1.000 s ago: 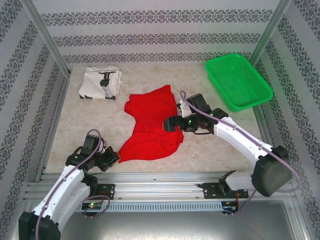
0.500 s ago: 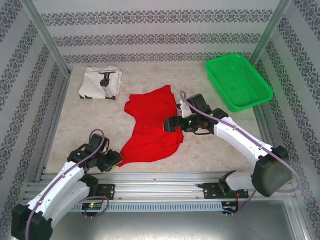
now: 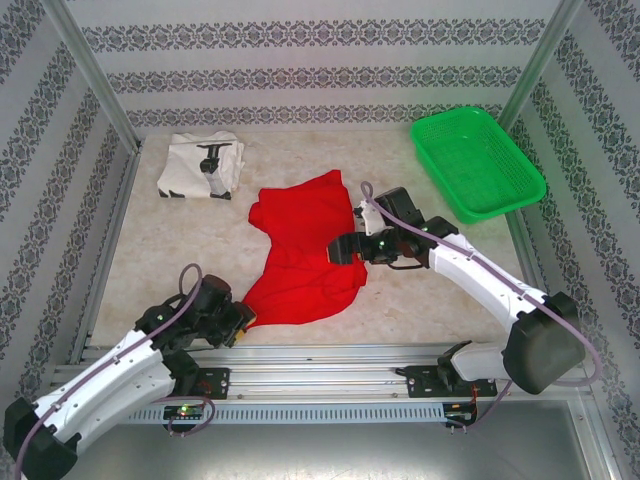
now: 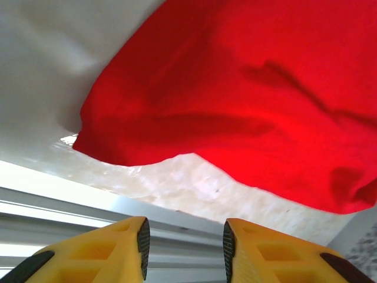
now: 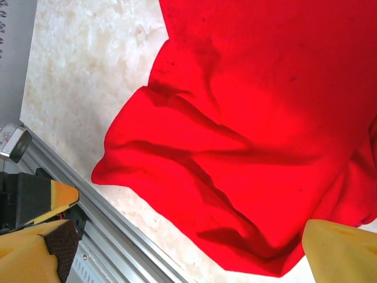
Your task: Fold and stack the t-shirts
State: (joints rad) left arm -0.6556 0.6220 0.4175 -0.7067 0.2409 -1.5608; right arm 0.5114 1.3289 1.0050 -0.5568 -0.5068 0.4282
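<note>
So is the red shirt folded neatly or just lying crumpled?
Crumpled, not folded. The red shirt lies loose on the table, wrinkled with uneven edges; the white shirt is a tidy rectangle.

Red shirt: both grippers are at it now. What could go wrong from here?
1. The left gripper is open and low beside the metal rail, with a corner of the red shirt just ahead. It may scrape the rail or miss the hem.
2. The right gripper is open over rumpled folds. It may pinch several layers, and the fold would likely come out crooked.
</note>
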